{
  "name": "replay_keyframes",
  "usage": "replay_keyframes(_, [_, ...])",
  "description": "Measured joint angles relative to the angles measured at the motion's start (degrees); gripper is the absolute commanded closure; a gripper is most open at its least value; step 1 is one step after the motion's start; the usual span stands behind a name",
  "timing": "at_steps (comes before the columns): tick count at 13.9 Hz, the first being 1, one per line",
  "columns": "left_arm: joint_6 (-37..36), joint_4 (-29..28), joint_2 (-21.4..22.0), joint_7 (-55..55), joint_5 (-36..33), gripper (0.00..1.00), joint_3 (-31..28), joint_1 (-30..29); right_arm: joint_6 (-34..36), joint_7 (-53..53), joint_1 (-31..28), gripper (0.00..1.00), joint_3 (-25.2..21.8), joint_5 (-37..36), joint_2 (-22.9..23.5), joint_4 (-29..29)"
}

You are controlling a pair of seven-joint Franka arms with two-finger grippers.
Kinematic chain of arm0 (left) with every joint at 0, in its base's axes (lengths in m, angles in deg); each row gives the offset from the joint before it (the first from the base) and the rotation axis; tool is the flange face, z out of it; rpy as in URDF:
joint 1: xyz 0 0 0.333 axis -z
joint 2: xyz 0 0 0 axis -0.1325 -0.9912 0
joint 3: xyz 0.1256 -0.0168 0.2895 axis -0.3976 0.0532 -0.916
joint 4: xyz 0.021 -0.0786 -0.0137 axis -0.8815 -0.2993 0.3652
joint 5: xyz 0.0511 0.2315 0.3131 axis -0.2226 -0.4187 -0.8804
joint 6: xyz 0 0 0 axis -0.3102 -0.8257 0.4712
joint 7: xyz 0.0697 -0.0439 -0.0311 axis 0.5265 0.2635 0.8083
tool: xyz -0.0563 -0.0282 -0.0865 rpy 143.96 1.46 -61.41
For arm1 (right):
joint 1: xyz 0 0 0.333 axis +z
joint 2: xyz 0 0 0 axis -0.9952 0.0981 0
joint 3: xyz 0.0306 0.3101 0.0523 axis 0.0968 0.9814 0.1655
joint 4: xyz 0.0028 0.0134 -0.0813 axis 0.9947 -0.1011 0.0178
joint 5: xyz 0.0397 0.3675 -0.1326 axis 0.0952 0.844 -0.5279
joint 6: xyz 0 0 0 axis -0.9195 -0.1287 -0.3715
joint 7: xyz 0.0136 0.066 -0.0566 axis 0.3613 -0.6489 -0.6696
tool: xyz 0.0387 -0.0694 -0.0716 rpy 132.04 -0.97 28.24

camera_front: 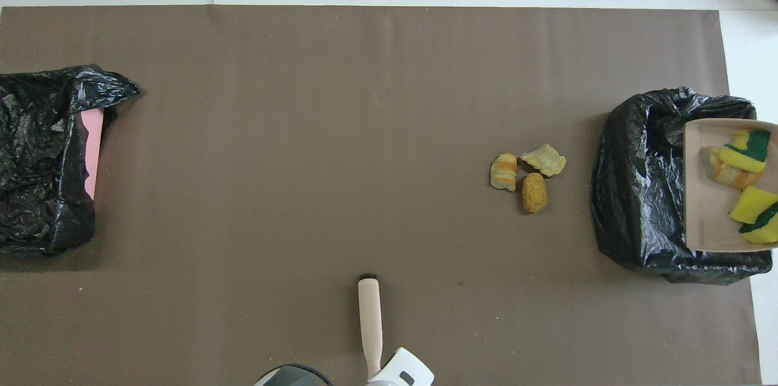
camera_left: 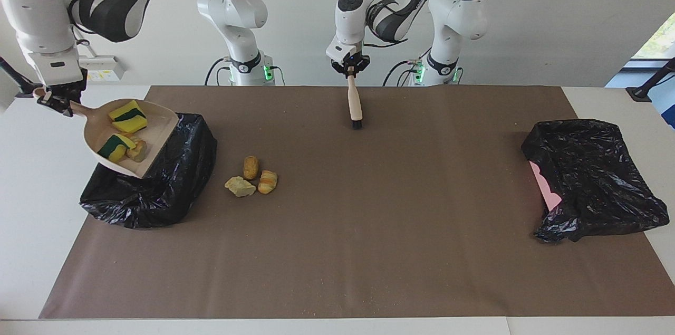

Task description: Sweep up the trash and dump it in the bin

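A beige dustpan is held by its handle in the right gripper above the black-lined bin at the right arm's end of the table. Two yellow sponge chunks with green faces and a tan bread piece are carried in the pan, which is tilted with its open lip over the bin's mouth. Three more bread-like scraps are seen lying together on the brown mat, just beside that bin. A second black-bagged bin, with pink showing at its edge, is set at the left arm's end. A beige-handled brush is gripped at its handle end by the left gripper, bristles down over the mat's edge nearest the robots. White tabletop is seen around the mat, and a pale wall at the robots' backs.
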Motion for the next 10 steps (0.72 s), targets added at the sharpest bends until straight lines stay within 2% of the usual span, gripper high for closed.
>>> replay_keyframes(3, [-0.1, 0.9, -0.2, -4.2, 0.0, 0.00, -0.6, -3.4, -0.9, 0.0, 1.8, 1.00, 0.2, -5.0, 0.4, -0.7])
replay_keyframes(5, [-2.8, 3.7, -0.3, -10.5, -0.7, 0.00, -0.8, -8.9, -0.9, 0.0, 3.2, 1.00, 0.3, -8.0, 0.4, -0.9])
replay_keyframes(10, [-12.4, 18.4, -0.1, -28.9, -6.6, 0.00, -1.5, -25.2, -0.9, 1.1, 5.0, 1.00, 0.5, -14.9, 0.3, -1.3])
